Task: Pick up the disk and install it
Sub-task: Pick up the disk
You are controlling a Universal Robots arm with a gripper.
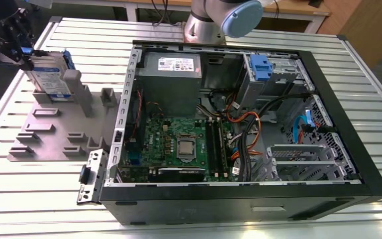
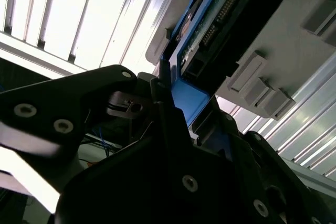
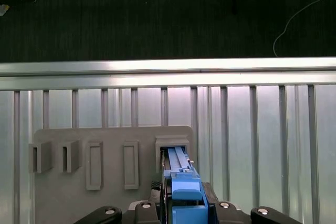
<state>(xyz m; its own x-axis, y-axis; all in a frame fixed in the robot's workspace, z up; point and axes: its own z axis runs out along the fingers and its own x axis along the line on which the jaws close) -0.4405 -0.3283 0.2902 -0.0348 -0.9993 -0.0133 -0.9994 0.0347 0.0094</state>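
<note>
Upper left of the exterior view — the disk [image 1: 50, 75] stands upright in the grey fixture [image 1: 51, 132], with the gripper [image 1: 24, 54] clamped on its blue carrier (seemingly centred). Draw it straight out, no tilt — the slot walls sit close.

The exterior view looks down at a slant from high above the slatted table [image 1: 350, 74], with the open computer case [image 1: 353, 167] in the middle. The first wrist view looks straight down on the grey holder [image 3: 58, 198] from near. The second wrist view sees it tilted and from very close, and all three views share this holder and the disk [image 1: 50, 74].
</note>
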